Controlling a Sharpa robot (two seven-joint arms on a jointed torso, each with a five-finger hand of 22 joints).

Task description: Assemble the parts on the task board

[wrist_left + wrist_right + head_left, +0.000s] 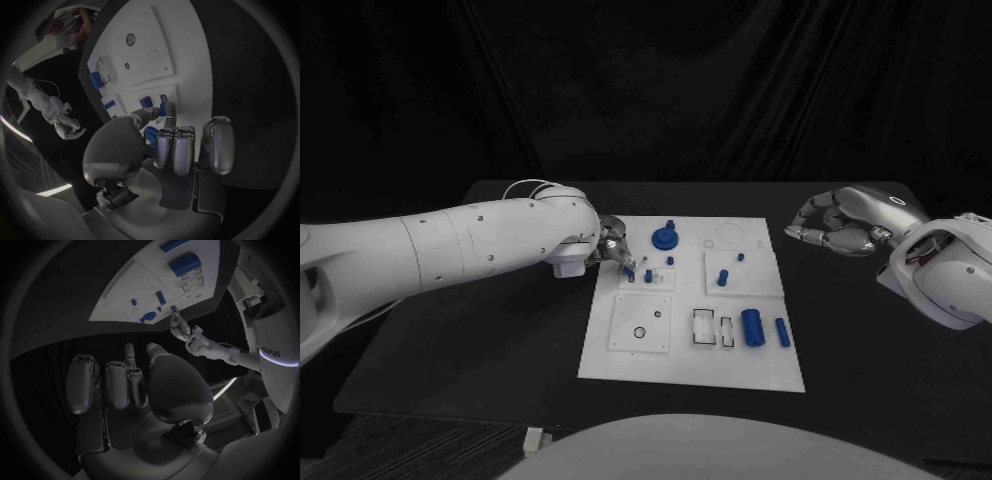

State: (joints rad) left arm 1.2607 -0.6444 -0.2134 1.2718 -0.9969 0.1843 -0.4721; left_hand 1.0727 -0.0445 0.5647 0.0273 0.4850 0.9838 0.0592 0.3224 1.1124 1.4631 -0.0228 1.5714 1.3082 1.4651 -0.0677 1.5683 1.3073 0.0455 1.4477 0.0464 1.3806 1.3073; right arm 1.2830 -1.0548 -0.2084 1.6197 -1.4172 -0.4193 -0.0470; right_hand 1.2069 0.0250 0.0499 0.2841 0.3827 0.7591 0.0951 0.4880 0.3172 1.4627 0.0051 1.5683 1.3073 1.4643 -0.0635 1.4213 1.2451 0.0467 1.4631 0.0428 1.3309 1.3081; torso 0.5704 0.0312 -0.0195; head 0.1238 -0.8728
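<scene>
Board (733, 370) first, the white plate lying flat in the middle of the black table (473, 330); on its near half sit a large blue cylinder (751, 326) and a slimmer blue rod (782, 332) just beside it, with rectangular slots (707, 326) and a square plate with a ring (640, 333) to their side; further back a blue pin (723, 277) stands in a raised square, and a round blue disc with a knob (666, 238) rests near the far edge. The left hand (609, 250) reaches over the board's left edge, fingertips (164, 111) down at a small blue part (632, 268); the thumb and one finger close around it in the left wrist view, the other fingers curled beside; whether it is truly pinched or only touched I cannot tell. The right hand (845, 222) hangs off the board's far right corner, above the table, fingers curled in on nothing.
</scene>
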